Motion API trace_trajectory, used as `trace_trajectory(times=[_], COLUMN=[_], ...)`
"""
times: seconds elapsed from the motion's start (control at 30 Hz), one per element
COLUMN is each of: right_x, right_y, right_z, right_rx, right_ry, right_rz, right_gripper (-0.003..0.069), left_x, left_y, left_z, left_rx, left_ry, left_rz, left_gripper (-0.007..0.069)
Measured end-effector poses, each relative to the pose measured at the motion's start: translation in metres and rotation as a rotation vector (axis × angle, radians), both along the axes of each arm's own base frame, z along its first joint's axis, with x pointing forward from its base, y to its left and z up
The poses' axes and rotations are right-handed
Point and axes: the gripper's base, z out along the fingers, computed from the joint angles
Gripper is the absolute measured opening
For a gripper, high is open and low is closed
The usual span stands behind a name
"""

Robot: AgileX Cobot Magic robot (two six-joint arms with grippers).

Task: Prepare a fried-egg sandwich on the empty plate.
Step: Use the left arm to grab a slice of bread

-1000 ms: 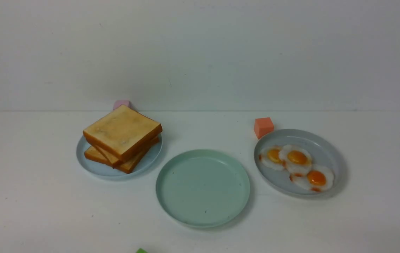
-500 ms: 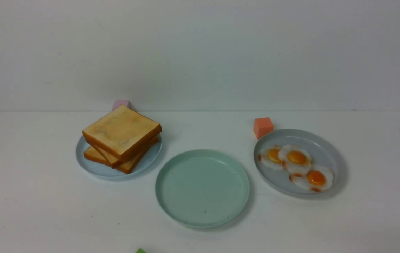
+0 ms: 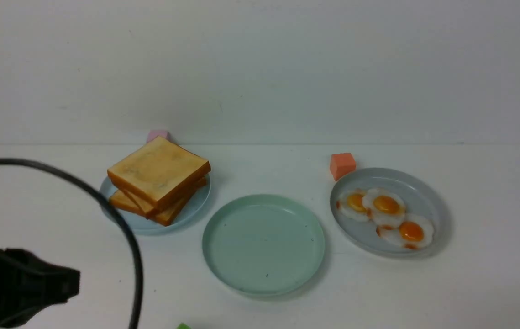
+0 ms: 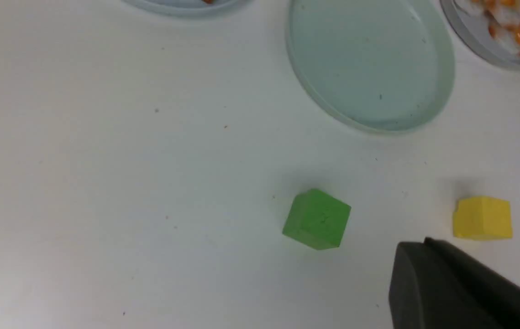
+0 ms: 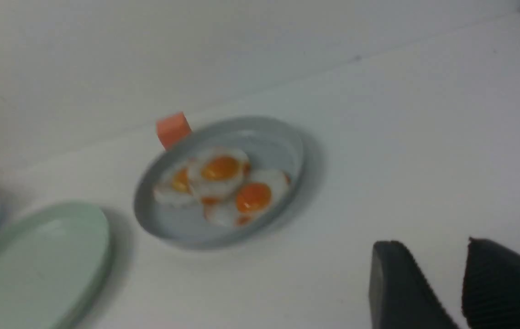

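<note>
It seems to be a robot test lab. A plain white worktop [image 3: 470, 283] stands against a plain white wall [image 3: 260, 68]. On it lie toy toast [image 3: 159, 171], toy eggs [image 3: 385, 204] and small coloured cubes [image 4: 317, 219], and a black robot cable [image 3: 137, 274] crosses the front view.

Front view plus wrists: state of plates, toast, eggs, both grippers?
Green plate: empty.
Toast: stacked on toast plate.
Eggs: three, overlapping, on egg plate.
Left gripper: shut, empty.
Right gripper: open, empty.
</note>
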Motion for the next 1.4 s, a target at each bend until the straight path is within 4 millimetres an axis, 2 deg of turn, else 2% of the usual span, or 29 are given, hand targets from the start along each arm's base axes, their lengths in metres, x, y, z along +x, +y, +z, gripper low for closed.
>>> trace_trajectory(times=[0.2, 0.3, 0.37, 0.5, 0.53, 0.57, 0.6, 0.7, 0.73, 0.8, 0.93, 0.97, 1.0, 1.13, 1.23, 1.33, 1.4], right_x=[0.001, 0.0, -0.002, -0.01, -0.01, -0.013, -0.014, -0.016, -0.016, -0.012, -0.004, -0.003, -0.003, -0.003, -0.003, -0.003, -0.003], right_y=[0.0, 0.0, 0.002, 0.009, 0.01, 0.013, 0.014, 0.024, 0.025, 0.033, 0.044, 0.045, 0.045, 0.045, 0.045, 0.045, 0.045], right_z=[0.014, 0.016, 0.026, 0.08, 0.084, 0.107, 0.113, 0.16, 0.162, 0.18, 0.21, 0.214, 0.216, 0.225, 0.225, 0.225, 0.225], right_rx=[0.174, 0.262, 0.277, 0.199, 0.189, 0.105, 0.08, -0.146, -0.155, -0.249, -0.344, -0.36, -0.363, -0.435, -0.447, -0.45, -0.45], right_ry=[-0.15, -0.16, -0.124, 0.027, 0.039, 0.128, 0.157, 0.456, 0.471, 0.585, 0.55, 0.54, 0.533, 0.488, 0.485, 0.484, 0.484], right_rz=[-0.01, -0.007, 0.018, 0.143, 0.152, 0.223, 0.246, 0.476, 0.49, 0.614, 0.735, 0.746, 0.749, 0.784, 0.79, 0.791, 0.791], right_gripper=[0.0241, 0.0241, 0.0241, 0.0241, 0.0241, 0.0241, 0.0241, 0.0241, 0.0241, 0.0241, 0.0222, 0.0204, 0.0192, 0.0003, -0.0011, -0.001, -0.001], left_x=[0.037, 0.053, 0.063, 0.078, 0.08, 0.086, 0.09, 0.115, 0.117, 0.139, 0.179, 0.188, 0.188, 0.217, 0.226, 0.232, 0.239], left_y=[-0.024, -0.037, -0.044, -0.063, -0.064, -0.07, -0.071, -0.079, -0.079, -0.08, -0.073, -0.07, -0.069, -0.061, -0.061, -0.061, -0.062], left_z=[0.004, 0.0, -0.003, -0.01, -0.011, -0.013, -0.013, -0.012, -0.012, -0.013, -0.025, -0.028, -0.028, -0.043, -0.048, -0.05, -0.054], left_rx=[0.092, 0.123, 0.15, 0.198, 0.201, 0.218, 0.225, 0.257, 0.258, 0.271, 0.301, 0.307, 0.307, 0.355, 0.403, 0.423, 0.44], left_ry=[0.051, 0.075, 0.079, 0.09, 0.091, 0.094, 0.094, 0.09, 0.091, 0.1, 0.152, 0.17, 0.17, 0.206, 0.191, 0.15, 0.111], left_rz=[-0.12, -0.159, -0.182, -0.244, -0.244, -0.259, -0.262, -0.241, -0.236, -0.2, -0.14, -0.127, -0.124, -0.099, -0.106, -0.106, -0.111], left_gripper=[-0.0013, -0.0013, -0.0013, -0.0013, -0.0013, -0.0013, -0.0013, -0.0013, -0.0013, -0.0013, -0.0013, -0.0013, -0.0013, -0.0013, -0.0003, 0.0041, 0.0132])
